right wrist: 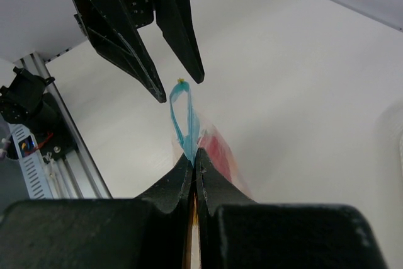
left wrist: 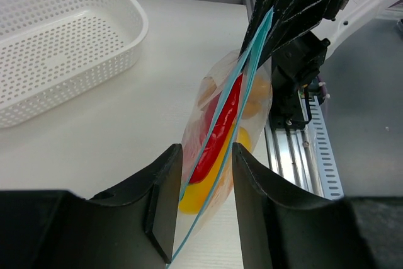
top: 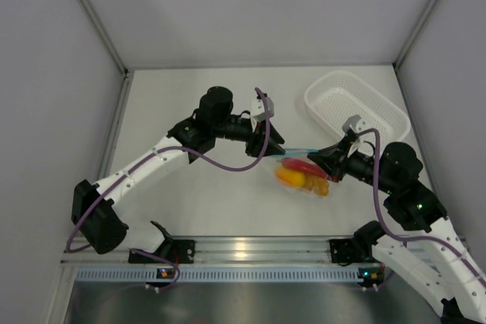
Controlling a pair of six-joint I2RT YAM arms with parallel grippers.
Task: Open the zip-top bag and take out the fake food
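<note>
The zip-top bag [top: 301, 175] hangs between my two grippers just above the table, its light blue zip strip [top: 298, 149] on top. Inside it are a red chili [left wrist: 220, 130], a rounded yellow fruit [left wrist: 196, 197] and an orange chunk [top: 321, 187]. My right gripper [right wrist: 194, 154] is shut on one end of the zip strip [right wrist: 186, 124]. My left gripper [left wrist: 206, 152] is open, with the other end of the bag [left wrist: 208, 92] between its fingers [left wrist: 165, 174] and no grip on it. The two sides of the strip stand slightly apart.
A white perforated basket [top: 317, 108] stands empty at the back right, just behind my right gripper [top: 322, 155]; it also shows in the left wrist view [left wrist: 140, 26]. An aluminium rail [top: 243, 249] runs along the near table edge. Grey walls enclose the table.
</note>
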